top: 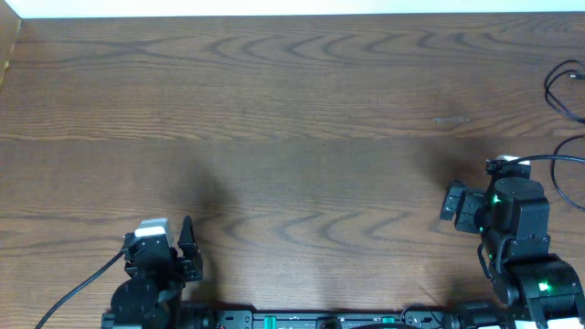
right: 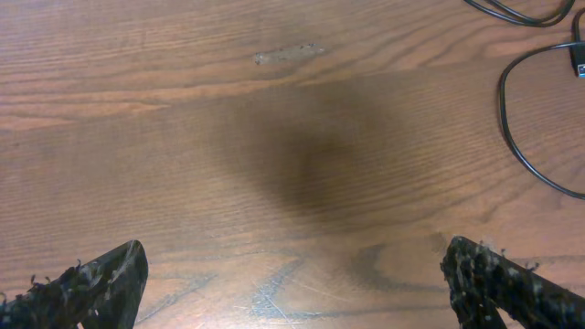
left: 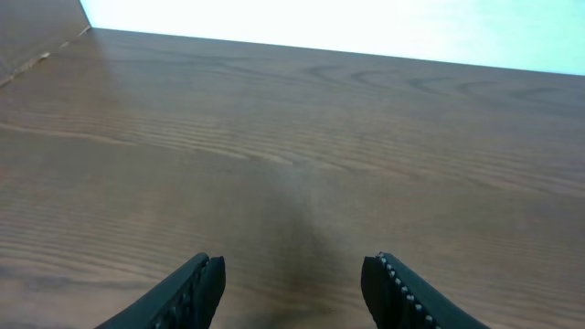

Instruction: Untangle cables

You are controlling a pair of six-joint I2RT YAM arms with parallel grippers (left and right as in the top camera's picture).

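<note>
Basically, both arms sit well up at the near edge of the counter [top: 292, 91], w/ nothing in either one. L gripper [left: 292, 294] is by the near-left corner, jaws about half open, only bare wood grain between the fingers [left: 196, 291]. It is raised well over the surface and aimed toward the far edge. R gripper [right: 292, 285] is near the right edge, approx. midway between the near and far edges. It is spread very wide: in the R wrist view one finger shows at each bottom corner, w/ only a dark shadow patch on the wood ahead.

Black cable [right: 502, 102] lies flat on the counter toward the far-right corner, ahead and to the right of the R gripper and well apart from it. It bends in an open loop that runs off the right edge of the wrist view. A 2nd strand curves across the top of that view. A small plug [right: 578, 59] sits inside the loop, right at the pic edge; can't tell what type. Overhead shows the same cable [top: 549, 91] hugging the right edge.

A pale scuff [right: 288, 55] marks the wood left of the cable.
</note>
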